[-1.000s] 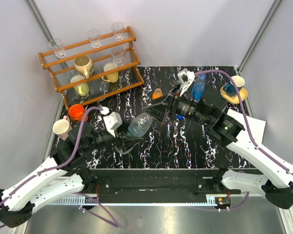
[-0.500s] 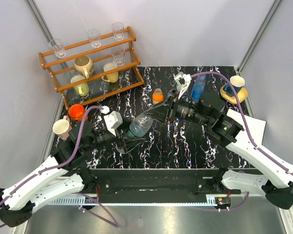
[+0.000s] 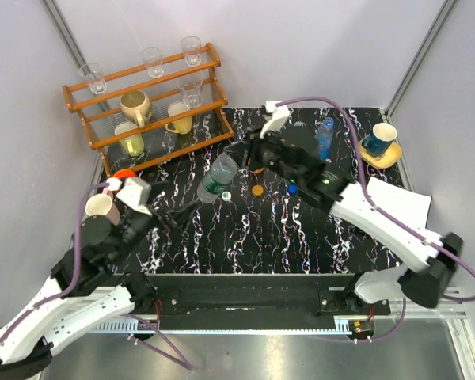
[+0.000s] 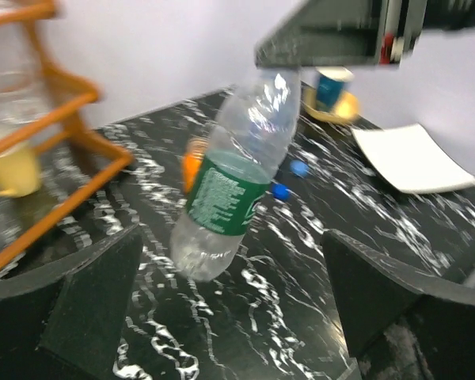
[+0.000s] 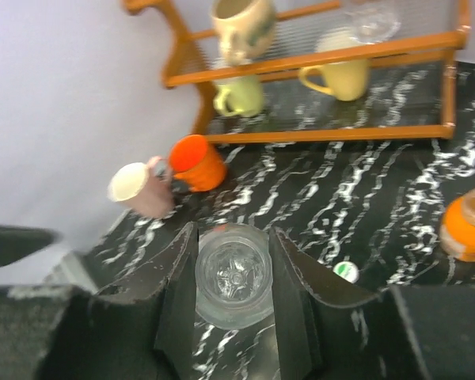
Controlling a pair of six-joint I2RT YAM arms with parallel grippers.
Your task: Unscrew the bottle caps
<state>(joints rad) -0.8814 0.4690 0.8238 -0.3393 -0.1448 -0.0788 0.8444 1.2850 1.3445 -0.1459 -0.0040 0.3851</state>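
Jaws on the left arm stand wide apart and hold nothing. You can see the clear plastic bottle with the green label (image 4: 226,186) framed between them, apart from both fingers (image 4: 95,297). Jaws on the right arm are clamped on that bottle at its neck end, dark fingers (image 5: 178,293) pressing either side. The bottle is tilted, base toward the black marbled surface (image 3: 301,229), left of centre, in front of the wooden rack (image 3: 146,99). The base hangs clear of the surface. A small green cap (image 5: 346,271) lies on the surface just beside it. The squat orange bottle (image 5: 467,226) stands near. The translucent blue bottle (image 3: 323,138) stands upright, back right.
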